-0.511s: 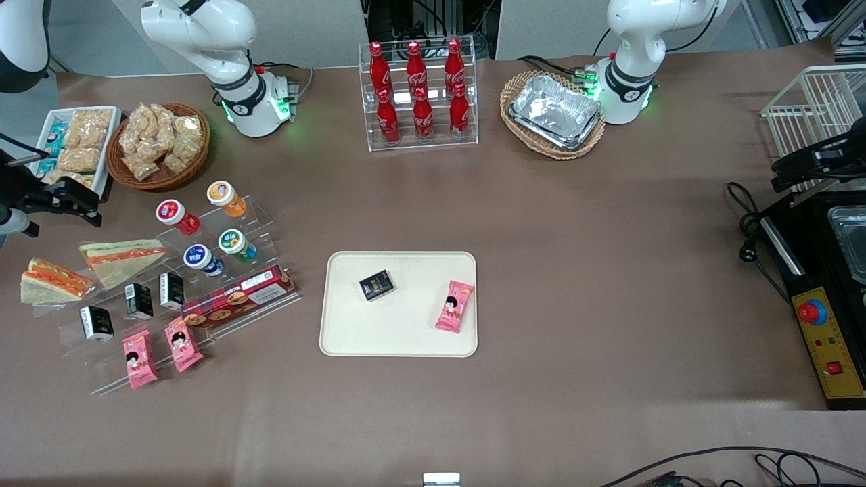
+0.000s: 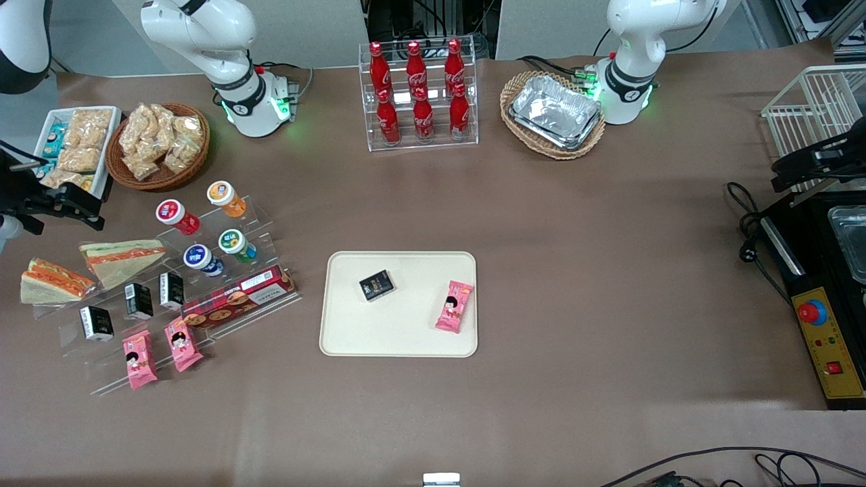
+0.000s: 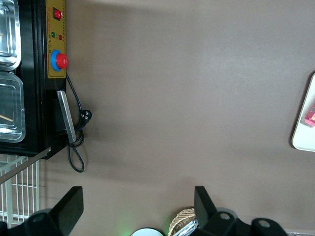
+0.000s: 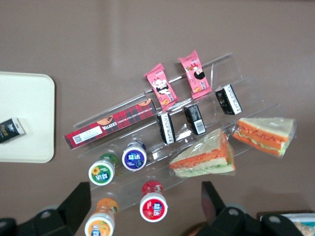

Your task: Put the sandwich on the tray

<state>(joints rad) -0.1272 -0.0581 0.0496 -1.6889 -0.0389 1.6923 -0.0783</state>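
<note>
Sandwich below open, raised hand

Sandwich on clear stepped stand at working arm's end of worktop – just beside second wedge. Gripper hovers above, jaws spread. Tray mid-worktop, well apart, carrying two packets.

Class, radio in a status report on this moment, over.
Gripper open, empty, above the snack rack. Sandwich on rack, ungripped. Tray holds black box, pink packet; nothing blocking.

cream tray, orange-filled pale sandwich, red bottles
</note>
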